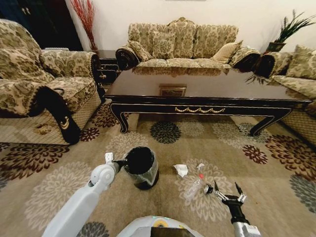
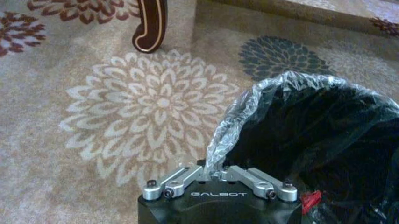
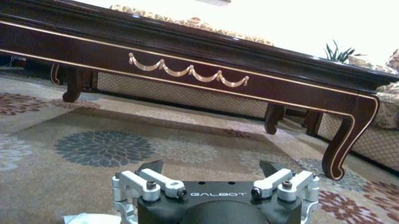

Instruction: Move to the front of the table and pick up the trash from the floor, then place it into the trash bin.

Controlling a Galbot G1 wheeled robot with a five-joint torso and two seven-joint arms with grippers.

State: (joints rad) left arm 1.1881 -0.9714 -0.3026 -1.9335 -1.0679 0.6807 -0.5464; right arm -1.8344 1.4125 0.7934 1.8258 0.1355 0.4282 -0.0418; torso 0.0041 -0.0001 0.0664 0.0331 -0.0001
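Four bits of litter sit on the floor (image 1: 59,182) in front of the table (image 1: 207,94): a crumpled white paper (image 1: 181,170), a small white scrap, a clear plastic bottle (image 1: 194,186) with a red bit near its upper end, and a tiny dark piece beside the bottle that's hard to make out. That bottle lies flat on a pale floral medallion, long axis running from near the robot up toward the table, leaning a touch to the right. Right gripper (image 1: 228,189) is down low just right of the bottle, arm reaching forward from the lower edge of the head view, fingers spread wide and holding nothing, tips aimed toward the table. Its nearer fingertip sits just beside the tiny dark piece in the head view. Over on the left, the trash bin (image 1: 141,168) stands upright on the carpet, black inside, liner crinkled over the rim. Left gripper (image 2: 209,175) reaches in from the left, arm angled up and forward, fingers pinched narrow on the liner at the bin's rim.
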